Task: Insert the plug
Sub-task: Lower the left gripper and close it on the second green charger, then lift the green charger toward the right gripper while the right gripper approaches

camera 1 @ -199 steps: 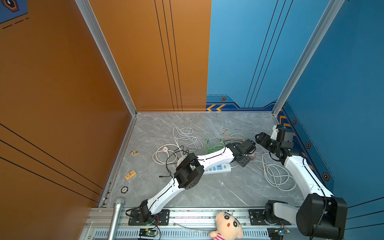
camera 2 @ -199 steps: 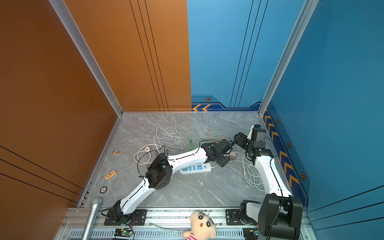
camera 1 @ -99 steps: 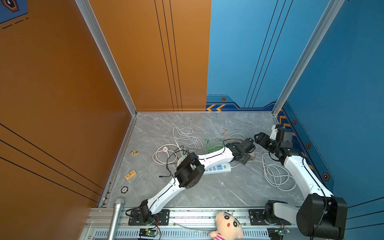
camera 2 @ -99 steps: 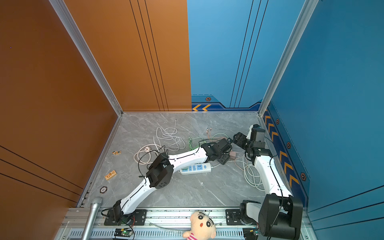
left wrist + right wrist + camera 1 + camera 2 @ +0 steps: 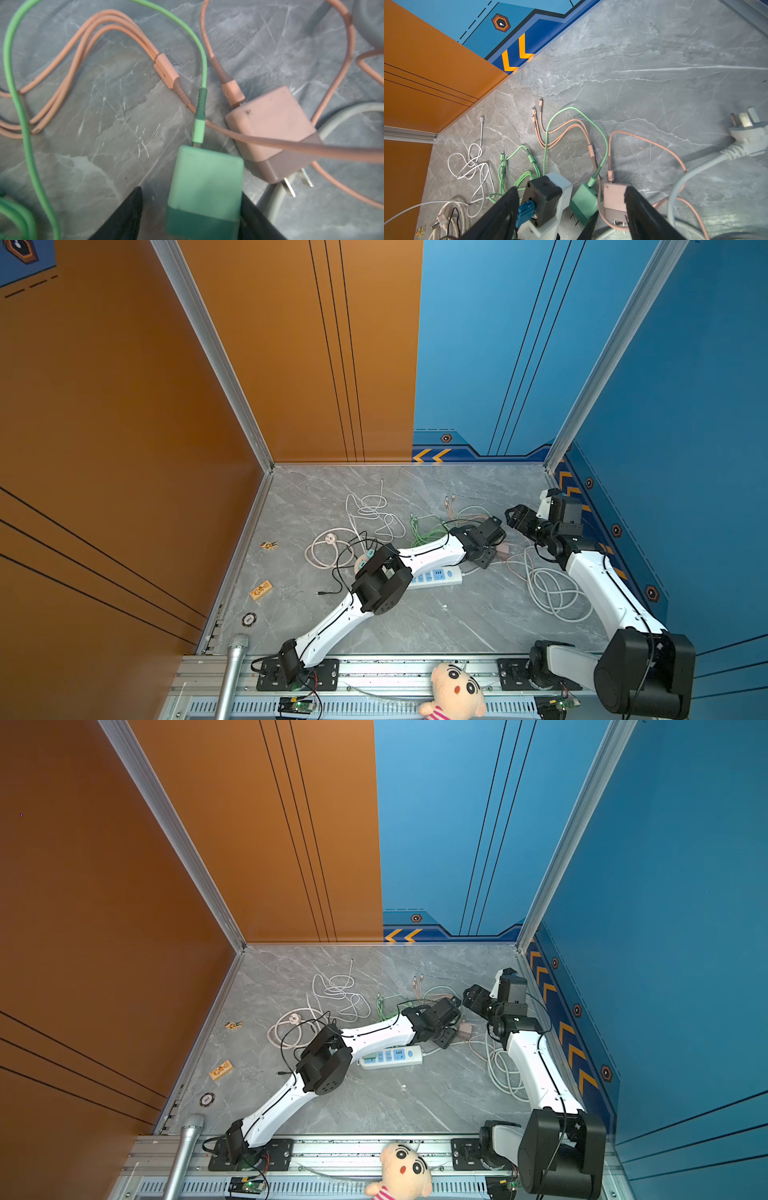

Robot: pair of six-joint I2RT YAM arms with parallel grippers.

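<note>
The green plug (image 5: 204,182) lies flat on the surface (image 5: 99,128) between the parted jaws of the left gripper (image 5: 189,192), not yet clamped, with its prongs pointing back toward the wrist and the power strip (image 5: 436,575), while the right gripper (image 5: 571,188) hangs open nearby.

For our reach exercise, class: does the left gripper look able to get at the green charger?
Likely yes: the green charger lies uncovered between the open jaws of the left gripper.

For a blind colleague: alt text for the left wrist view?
A green charger lies between the left tool's black fingers, a gap on one side, its green cable plugged in. A pink charger with bare prongs lies beside it on the grey marble tabletop.
</note>
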